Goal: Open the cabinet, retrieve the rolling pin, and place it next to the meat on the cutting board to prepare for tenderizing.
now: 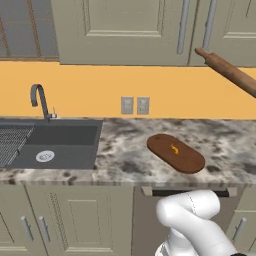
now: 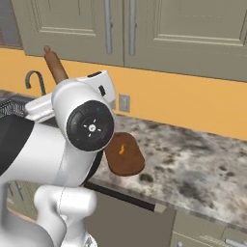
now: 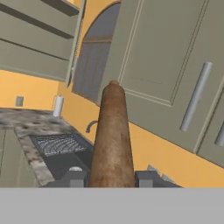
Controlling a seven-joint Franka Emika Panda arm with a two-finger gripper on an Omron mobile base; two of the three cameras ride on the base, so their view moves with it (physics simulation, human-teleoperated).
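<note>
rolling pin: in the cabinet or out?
Out. The rolling pin is in the air in front of the cabinet doors, gripped between the fingers, above the counter.
</note>
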